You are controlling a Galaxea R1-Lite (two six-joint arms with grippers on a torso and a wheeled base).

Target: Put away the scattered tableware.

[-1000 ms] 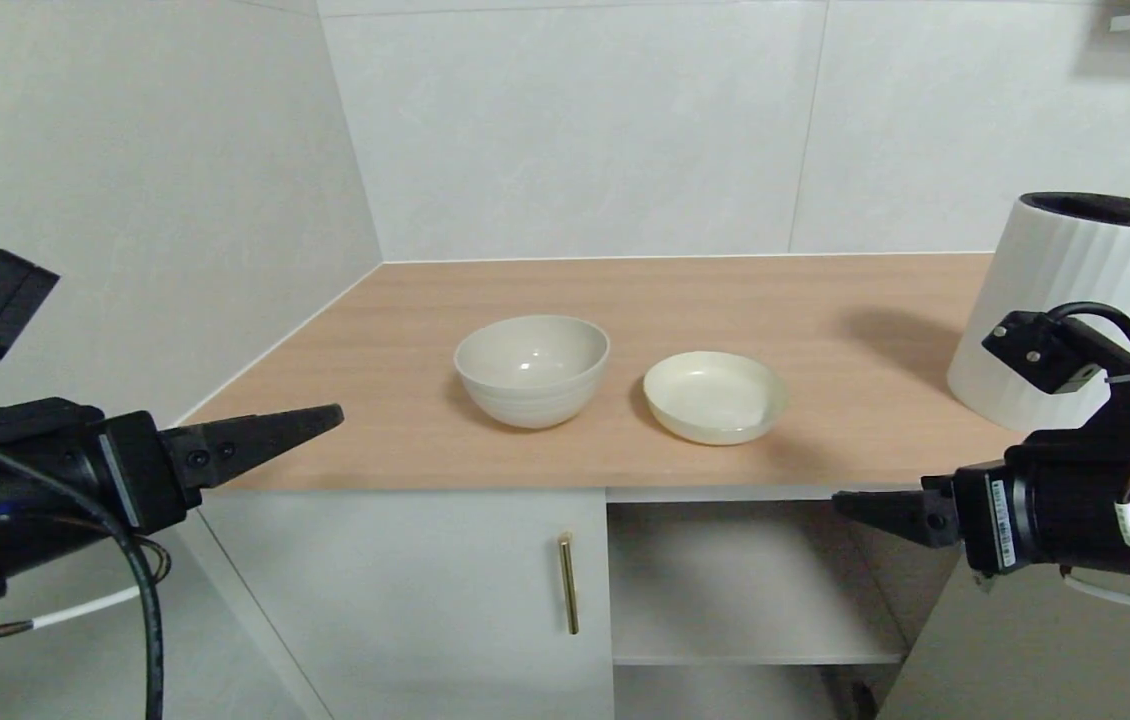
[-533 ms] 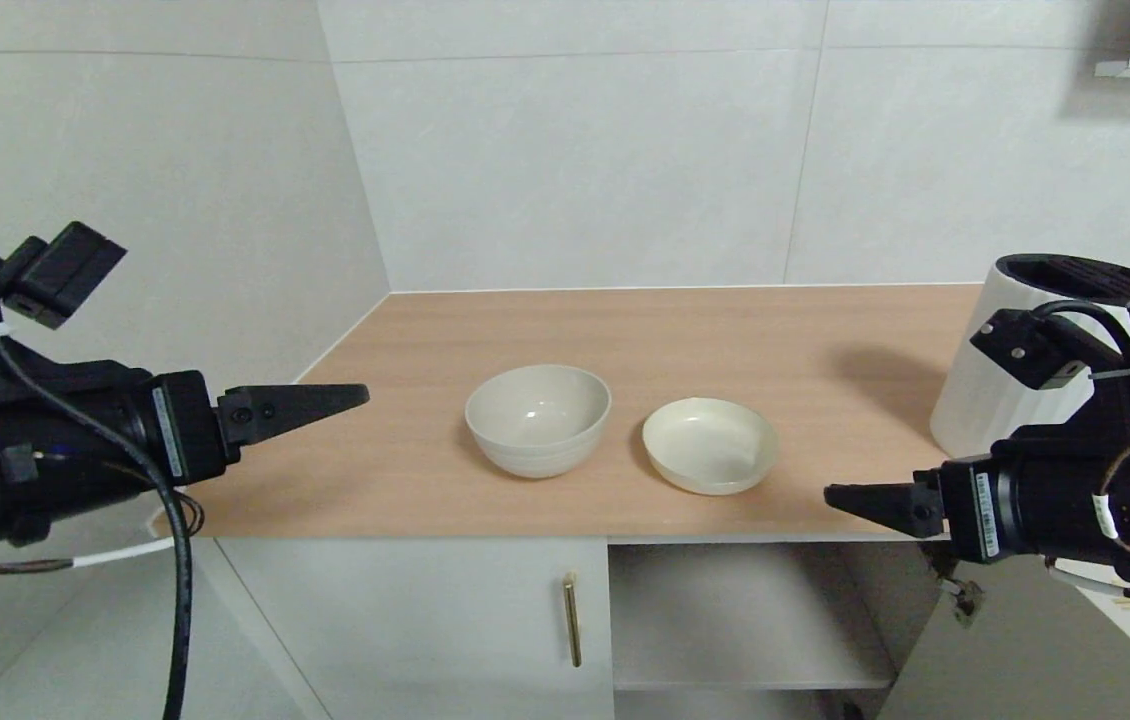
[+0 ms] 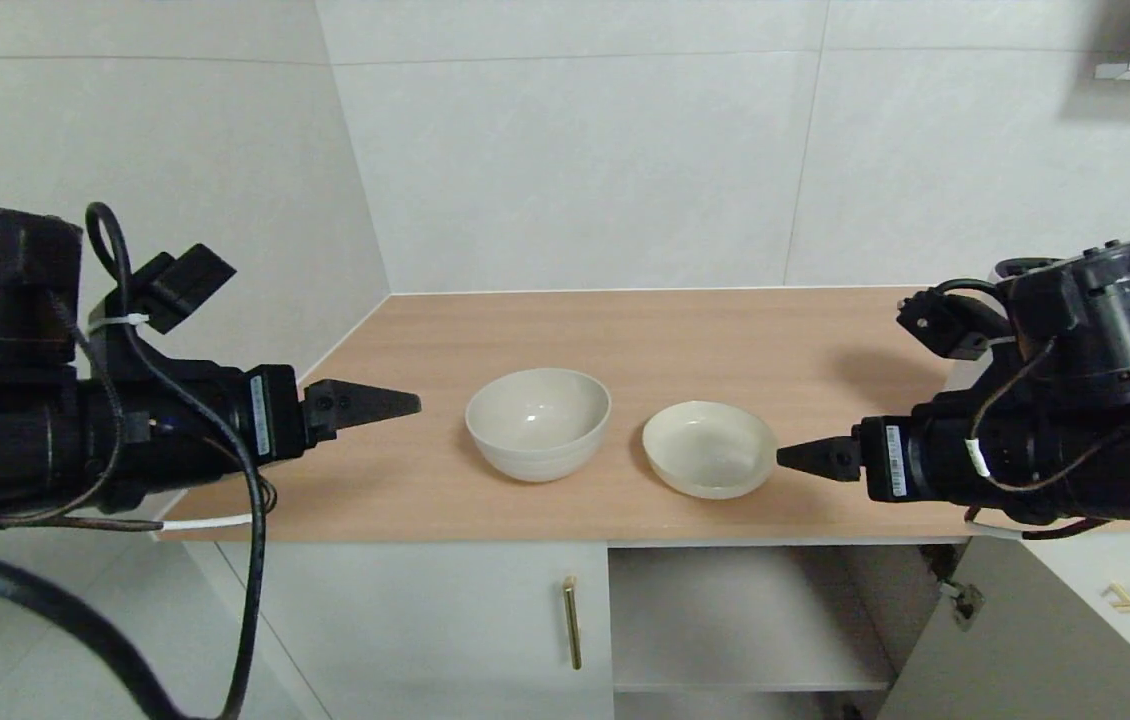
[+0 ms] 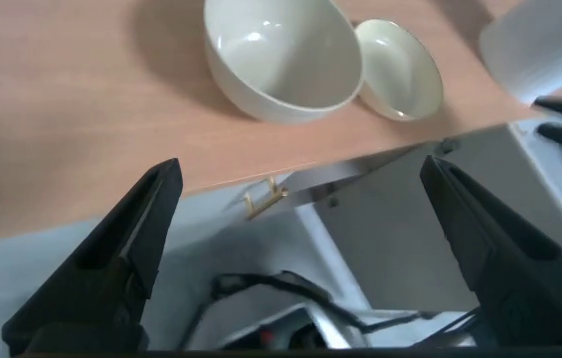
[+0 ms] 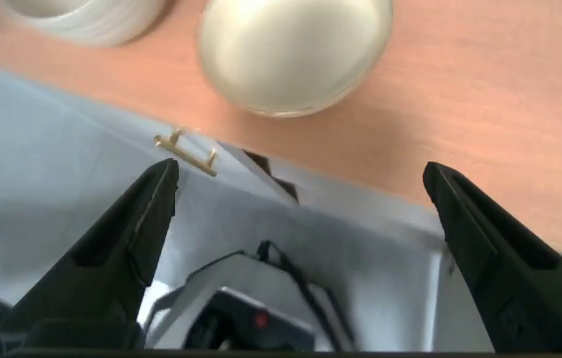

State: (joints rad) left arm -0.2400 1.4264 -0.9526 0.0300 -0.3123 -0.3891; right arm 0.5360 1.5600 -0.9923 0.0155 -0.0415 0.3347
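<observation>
Wood desk (image 3: 625,330) runs along a tiled wall, corner at left. Under it is a white cabinet (image 3: 405,620): closed door at left, open shelf (image 3: 745,610) at right beneath the dish.

A white container (image 4: 539,40) stands at the desk's right end, mostly hidden behind the right arm.

Left pincer (image 3: 375,405) is held level at the desk's left-front part, pointing at the bowl, clearly apart from it. In the left wrist view its fingers (image 4: 131,239) are spread wide with nothing between them.

Right pincer (image 3: 810,460) is level too, pointing left, tip just beside the dish's right rim in the head view. In the right wrist view its fingers (image 5: 489,249) are spread wide and hold nothing; the dish lies ahead of them, not touched.

Bowl (image 3: 537,420): deep, off-white, upright on the desk near the front edge, left of centre.

Dish (image 3: 710,448): shallow, cream, upright, just right of the bowl with a small gap, also near the front edge.

Gold handle (image 3: 571,620), vertical, sits at the door's right edge.
</observation>
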